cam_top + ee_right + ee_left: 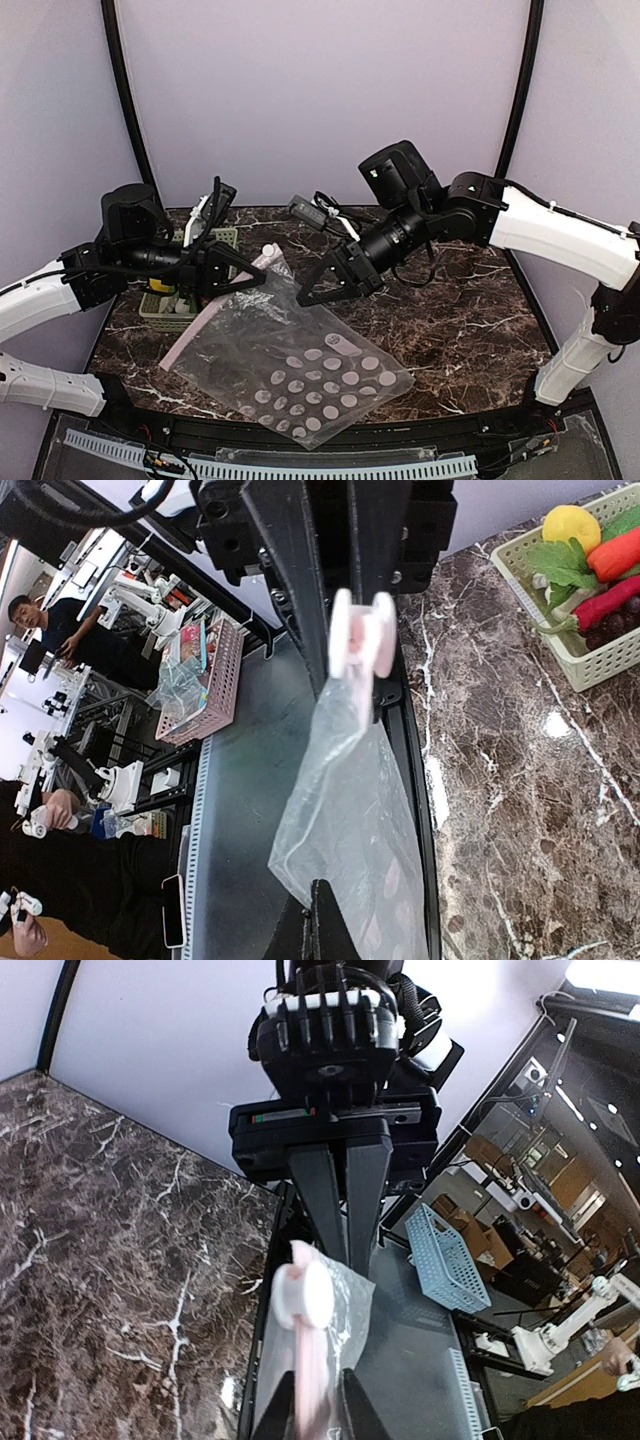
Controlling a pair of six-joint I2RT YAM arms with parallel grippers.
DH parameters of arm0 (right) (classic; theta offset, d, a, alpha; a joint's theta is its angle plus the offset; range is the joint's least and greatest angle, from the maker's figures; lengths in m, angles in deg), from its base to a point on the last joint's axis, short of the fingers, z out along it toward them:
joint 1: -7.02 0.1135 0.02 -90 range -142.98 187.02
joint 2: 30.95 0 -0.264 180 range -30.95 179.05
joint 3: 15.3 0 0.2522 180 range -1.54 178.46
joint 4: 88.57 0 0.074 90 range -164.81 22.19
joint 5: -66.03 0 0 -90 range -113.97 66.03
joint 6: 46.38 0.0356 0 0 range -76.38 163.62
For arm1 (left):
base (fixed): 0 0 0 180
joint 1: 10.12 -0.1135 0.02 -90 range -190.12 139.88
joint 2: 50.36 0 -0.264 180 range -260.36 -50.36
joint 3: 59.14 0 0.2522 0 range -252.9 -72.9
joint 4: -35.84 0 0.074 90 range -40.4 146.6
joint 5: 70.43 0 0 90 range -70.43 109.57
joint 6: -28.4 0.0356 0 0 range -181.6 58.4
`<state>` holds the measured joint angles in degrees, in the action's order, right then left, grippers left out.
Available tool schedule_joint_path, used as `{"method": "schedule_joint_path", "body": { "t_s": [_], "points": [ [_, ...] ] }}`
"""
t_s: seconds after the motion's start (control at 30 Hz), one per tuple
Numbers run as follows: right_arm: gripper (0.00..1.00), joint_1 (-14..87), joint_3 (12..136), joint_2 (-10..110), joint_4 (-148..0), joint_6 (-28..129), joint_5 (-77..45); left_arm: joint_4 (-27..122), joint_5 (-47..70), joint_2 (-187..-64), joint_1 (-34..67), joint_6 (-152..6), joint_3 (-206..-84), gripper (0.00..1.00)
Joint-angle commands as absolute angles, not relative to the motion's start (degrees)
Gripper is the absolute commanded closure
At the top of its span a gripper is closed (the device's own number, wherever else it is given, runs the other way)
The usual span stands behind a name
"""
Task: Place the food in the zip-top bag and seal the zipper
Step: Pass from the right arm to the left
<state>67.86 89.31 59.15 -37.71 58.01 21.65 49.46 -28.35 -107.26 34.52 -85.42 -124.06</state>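
Note:
The clear dotted zip-top bag (300,370) lies slack across the marble table (470,320), its mouth edge lifted. Its pink zipper (215,310) runs along the left side, with a white slider (268,250) at the far end. My left gripper (258,280) is shut on the zipper (308,1345) just behind the slider (305,1295). My right gripper (303,297) is shut on the bag's other edge (350,810), jaws together (315,885). The food sits in the pale green basket (590,650): a lemon (570,525), a red chili (610,598), green leaves (562,565).
The basket (160,312) stands at the table's left, half hidden behind my left arm. A small black device with a cable (305,210) is mounted on my right arm. Off the table, beyond its front edge, are a blue basket (445,1260) and a pink basket (205,670).

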Motion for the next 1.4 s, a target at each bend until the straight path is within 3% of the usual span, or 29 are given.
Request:
{"method": "schedule_joint_path", "body": {
  "t_s": [0.0, 0.33, 0.4, 0.67, 0.9, 1.37],
  "points": [
    [1.0, 68.14, 89.96, 57.91, -40.31, 60.09, 16.4, 49.25, -29.61, -105.82, 34.79, -84.32, -122.94, 0.96],
    [1.0, 67.33, 87.71, 56.77, -44.82, 61.73, 11.02, 51.23, -27.03, -102.76, 34.71, -83.68, -121.83, 0.99],
    [0.92, 66.87, 86.7, 55.86, -46.5, 62.16, 10.96, 51.65, -26.08, -102.56, 34.75, -83.4, -121.63, 0.99],
    [0.46, 65.3, 81.21, 50.98, -51.46, 63.53, 10.22, 52.37, -19.37, -101.72, 34.79, -83.53, -121.29, 0.99],
    [0.17, 63.81, 77.48, 46.4, -54.78, 64.05, 5.82, 53.89, -16.72, -101.46, 34.77, -83.79, -120.17, 0.99],
    [0.06, 58.74, 73.13, 42.82, -56.74, 63.42, 3.27, 57.57, -12.87, -99.59, 34.72, -83.47, -118.04, 0.99]
  ]
}}
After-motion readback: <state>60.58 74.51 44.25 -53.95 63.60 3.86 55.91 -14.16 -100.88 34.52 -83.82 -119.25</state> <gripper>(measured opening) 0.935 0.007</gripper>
